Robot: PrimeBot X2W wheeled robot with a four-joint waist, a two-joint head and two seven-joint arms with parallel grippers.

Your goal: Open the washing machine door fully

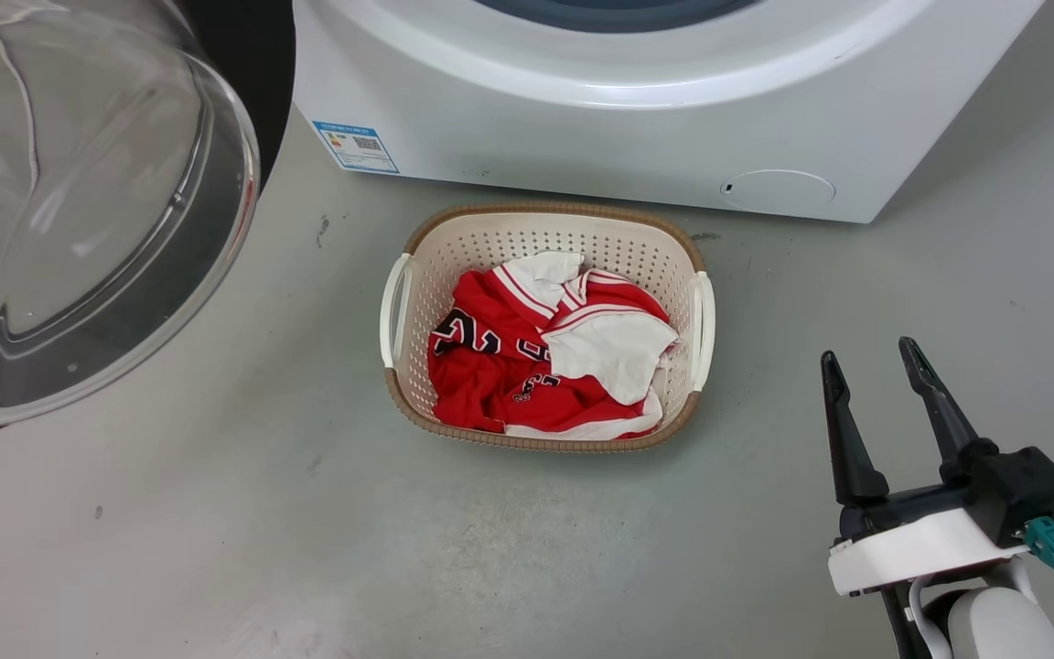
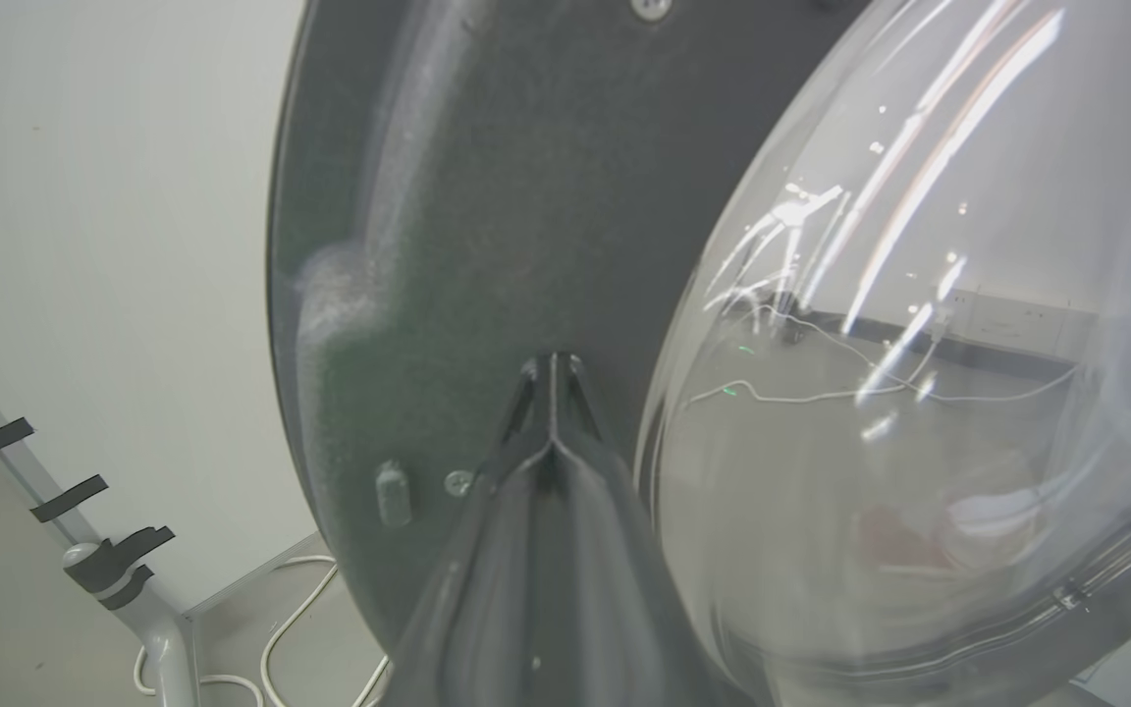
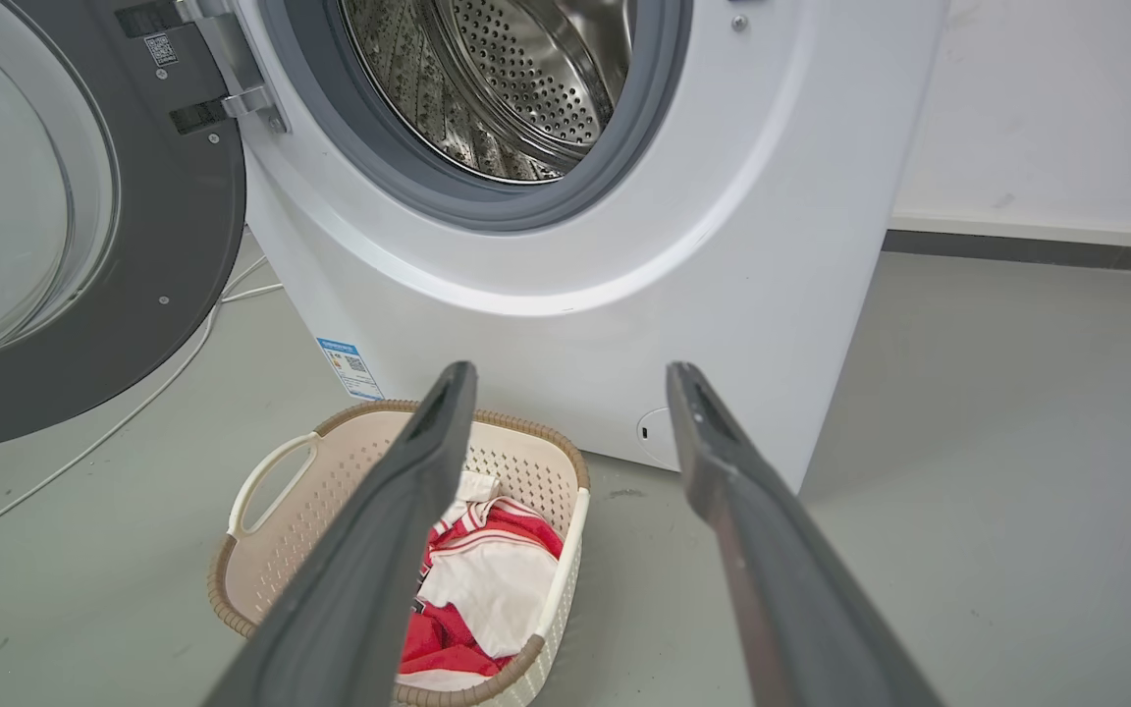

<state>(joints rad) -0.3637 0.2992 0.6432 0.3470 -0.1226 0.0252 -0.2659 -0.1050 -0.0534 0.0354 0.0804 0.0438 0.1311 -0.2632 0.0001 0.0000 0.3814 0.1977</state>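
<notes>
Hanging wide on its hinge (image 3: pixel 232 79) left of the drum mouth (image 3: pixel 487 98), washing machine door (image 3: pixel 183 245), glass bowl (image 1: pixel 79 183) bulging toward the robot, left gripper (image 2: pixel 551 393) clenched at its dark rim, right gripper (image 1: pixel 867 351) spread empty, basket (image 1: pixel 545 212) holding red-and-white clothing (image 1: pixel 490 366).

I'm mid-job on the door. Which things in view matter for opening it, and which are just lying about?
For the job:
- washing machine door, swung out to the left
- its hinge
- left gripper, shut, tips at the door's dark inner face

Lying about:
- basket on the floor in front of the machine
- red and white clothes inside it
- right gripper, open, holding nothing
</notes>
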